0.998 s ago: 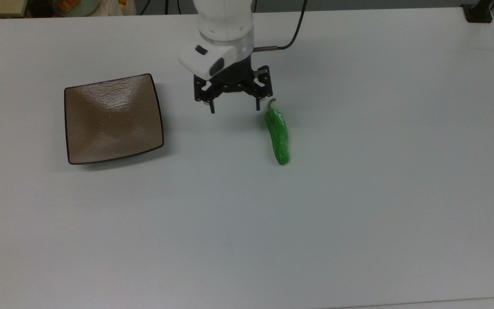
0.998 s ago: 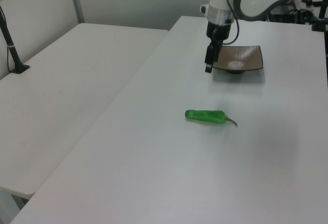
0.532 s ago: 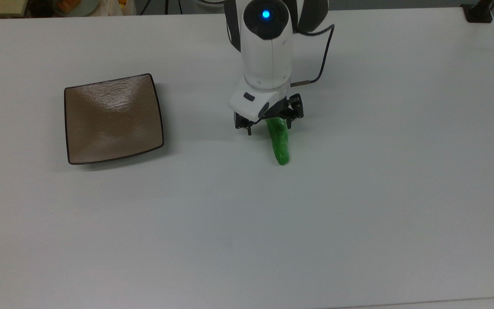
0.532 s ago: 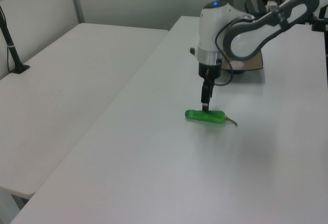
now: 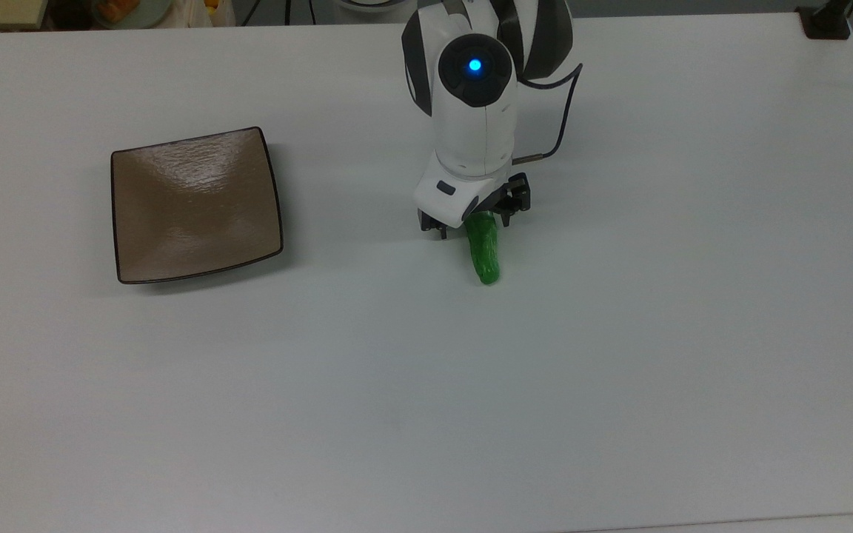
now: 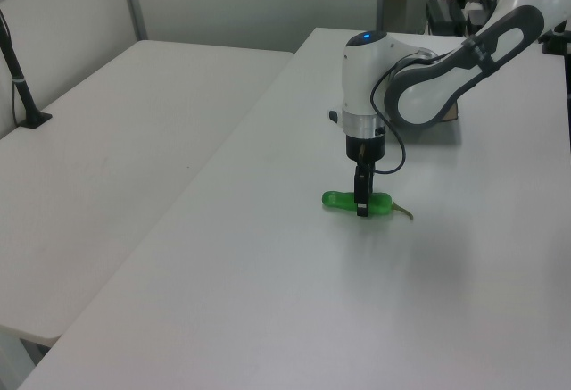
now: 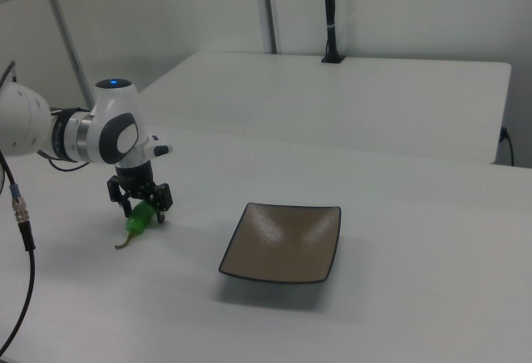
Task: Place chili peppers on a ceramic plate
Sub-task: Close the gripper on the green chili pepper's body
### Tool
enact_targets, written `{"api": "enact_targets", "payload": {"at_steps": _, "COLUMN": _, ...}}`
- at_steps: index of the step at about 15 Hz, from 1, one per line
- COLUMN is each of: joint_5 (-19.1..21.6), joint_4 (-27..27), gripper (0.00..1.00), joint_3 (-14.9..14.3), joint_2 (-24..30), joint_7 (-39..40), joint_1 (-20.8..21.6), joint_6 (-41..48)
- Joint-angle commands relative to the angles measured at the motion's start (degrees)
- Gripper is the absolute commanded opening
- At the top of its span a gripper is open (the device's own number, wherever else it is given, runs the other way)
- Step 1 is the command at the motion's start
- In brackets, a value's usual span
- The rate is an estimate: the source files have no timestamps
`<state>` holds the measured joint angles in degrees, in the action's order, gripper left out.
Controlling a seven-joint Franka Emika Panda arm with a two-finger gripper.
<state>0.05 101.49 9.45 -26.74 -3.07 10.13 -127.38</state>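
The green chili pepper (image 5: 486,259) lies on the white table, right of centre in the top view, with its stem end under my wrist. My gripper (image 5: 474,226) is down at table level and open, one finger on each side of the pepper's stem half. In the left view the gripper (image 6: 361,207) stands upright over the pepper (image 6: 342,200). The right view shows the gripper (image 7: 143,208) with the pepper (image 7: 138,222) between its fingers. The square brown ceramic plate (image 5: 195,205) sits bare to the top view's left, and is also seen as the plate (image 7: 283,242) in the right view.
A black post base (image 5: 826,22) stands at the table's far right corner in the top view. A second white table (image 6: 116,140) adjoins on the left view's left, carrying a black pole (image 6: 20,69). The arm's cable (image 5: 561,126) loops beside the wrist.
The arm swung from beside the plate to over the pepper, then lowered. In the last half second the open fingers sank further and shifted slightly along the pepper. Pepper and plate have not moved.
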Motion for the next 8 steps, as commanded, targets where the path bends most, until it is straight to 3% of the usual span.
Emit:
{"api": "enact_targets", "payload": {"at_steps": 1, "joint_5": -1.1, "joint_4": 0.6, "gripper": 0.04, "joint_3": 0.1, "joint_2": 0.5, "joint_7": 0.4, "joint_1": 0.2, "joint_6": -1.0}}
{"api": "enact_targets", "payload": {"at_steps": 8, "joint_5": -1.4, "joint_4": 0.0, "gripper": 0.04, "joint_3": 0.0, "joint_2": 1.2, "joint_7": 0.8, "joint_1": -0.1, "joint_6": -0.4}}
